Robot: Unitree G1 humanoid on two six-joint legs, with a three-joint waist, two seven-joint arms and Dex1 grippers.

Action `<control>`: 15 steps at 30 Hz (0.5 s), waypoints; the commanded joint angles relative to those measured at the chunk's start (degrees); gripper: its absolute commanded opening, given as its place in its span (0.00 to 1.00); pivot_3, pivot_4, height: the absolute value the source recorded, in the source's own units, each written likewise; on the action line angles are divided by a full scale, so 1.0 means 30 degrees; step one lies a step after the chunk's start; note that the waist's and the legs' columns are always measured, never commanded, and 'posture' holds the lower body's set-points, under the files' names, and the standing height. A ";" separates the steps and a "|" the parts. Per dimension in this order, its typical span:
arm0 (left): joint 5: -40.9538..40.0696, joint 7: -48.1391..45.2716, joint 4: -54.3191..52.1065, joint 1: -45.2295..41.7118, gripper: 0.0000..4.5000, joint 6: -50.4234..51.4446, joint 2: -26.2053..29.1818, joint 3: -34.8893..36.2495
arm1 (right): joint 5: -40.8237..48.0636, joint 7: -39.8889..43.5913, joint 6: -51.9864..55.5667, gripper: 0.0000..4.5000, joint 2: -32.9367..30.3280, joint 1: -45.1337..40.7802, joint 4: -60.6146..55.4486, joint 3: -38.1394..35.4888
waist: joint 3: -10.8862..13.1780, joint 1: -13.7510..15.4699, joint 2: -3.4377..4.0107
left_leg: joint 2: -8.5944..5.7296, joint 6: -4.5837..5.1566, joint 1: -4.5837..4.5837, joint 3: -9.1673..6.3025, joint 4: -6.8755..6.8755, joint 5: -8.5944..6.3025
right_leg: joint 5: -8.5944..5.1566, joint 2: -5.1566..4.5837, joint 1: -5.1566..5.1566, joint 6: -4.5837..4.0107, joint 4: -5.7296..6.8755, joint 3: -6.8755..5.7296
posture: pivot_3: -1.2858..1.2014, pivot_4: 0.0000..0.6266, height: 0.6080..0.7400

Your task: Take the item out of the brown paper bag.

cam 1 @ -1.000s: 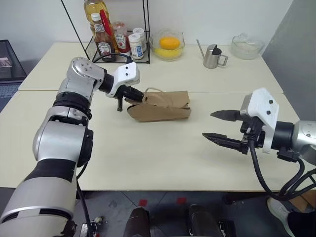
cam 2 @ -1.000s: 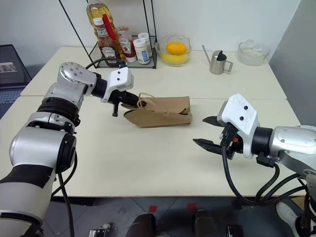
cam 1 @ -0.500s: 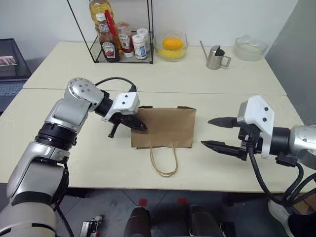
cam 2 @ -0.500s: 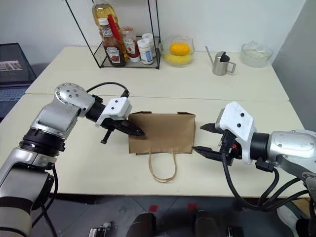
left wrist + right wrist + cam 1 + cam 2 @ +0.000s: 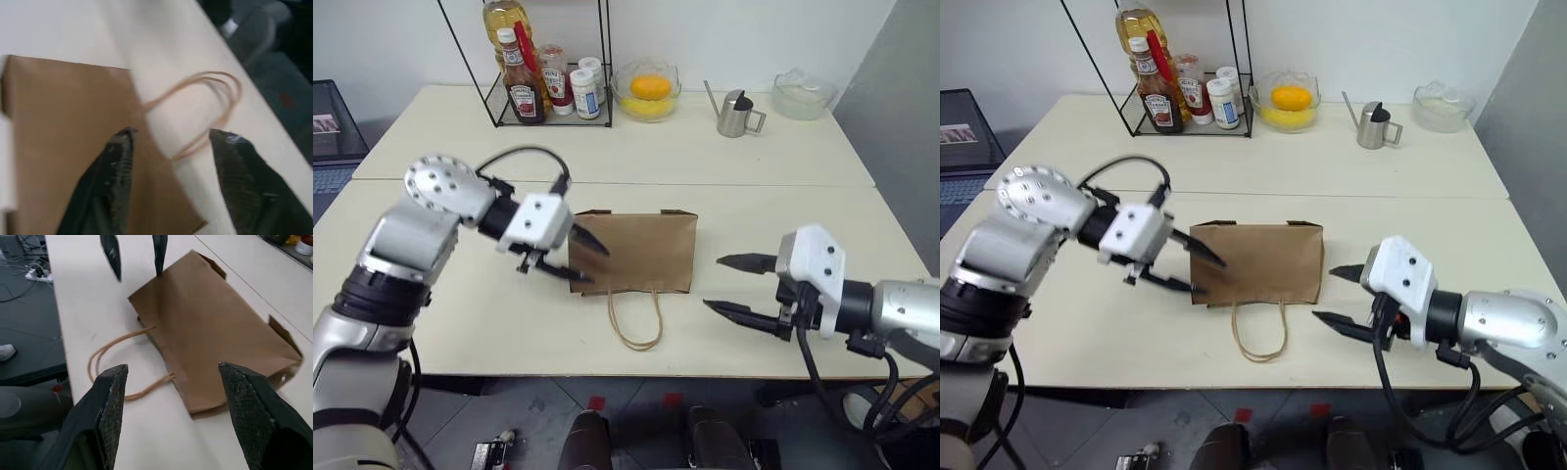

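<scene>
**Two open grippers flank a flat paper bag**

The left gripper (image 5: 584, 260), at centre-left of the left eye view, has its two black fingers spread apart and grips nothing; its tips sit at the left edge of the brown paper bag (image 5: 641, 253), one over the paper and one by the lower left corner. They do not touch the paper. At lower right, the right gripper (image 5: 732, 285) also stands wide open and empty, its fingers pointing toward the bag's right edge with a gap of bare table between. The bag lies flat in the middle of the frame on the pale table (image 5: 783, 157), its two looped cord handles (image 5: 636, 318) trailing toward the near edge. The bottle cannot be seen; the bag's mouth faces the near edge, and nothing pokes out of it. Along the top of the frame stand a wire rack (image 5: 548, 69) of bottles and jars, a glass bowl (image 5: 648, 88) holding an orange fruit, a small metal jug (image 5: 736, 112) and a second clear bowl (image 5: 803, 93).
</scene>
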 commanded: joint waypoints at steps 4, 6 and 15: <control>0.1416 -0.0104 0.0420 0.0620 0.60 -0.4474 -0.0879 -0.0762 | -0.0285 -0.0387 -0.0926 0.69 -0.0129 0.0538 -0.0984 0.0514 | -0.0008 0.0061 -0.0014 | -0.0002 0.0001 0.0005 -0.0002 0.0014 0.0000 | 0.0000 0.0002 0.0017 0.0000 0.0002 -0.0003 | 0.52 0.24 1.00; 0.2276 -0.0018 0.1409 0.0528 0.60 -0.6054 -0.1758 -0.0852 | -0.0018 -0.0617 -0.0823 0.69 -0.0092 0.0557 -0.1142 0.0710 | -0.0011 0.0087 -0.0017 | -0.0008 0.0002 0.0017 -0.0002 0.0022 -0.0001 | 0.0000 0.0001 0.0042 0.0000 -0.0006 -0.0003 | 0.52 0.24 1.00; 0.4045 0.0265 0.3697 0.0618 0.60 -1.0287 -0.3612 -0.0928 | 0.0768 -0.1361 -0.0573 0.69 -0.0311 0.0626 -0.1442 0.0846 | -0.0014 0.0044 -0.0022 | -0.0005 0.0005 0.0021 -0.0017 0.0030 -0.0002 | 0.0000 0.0010 0.0046 0.0000 -0.0005 -0.0004 | 0.52 0.24 1.00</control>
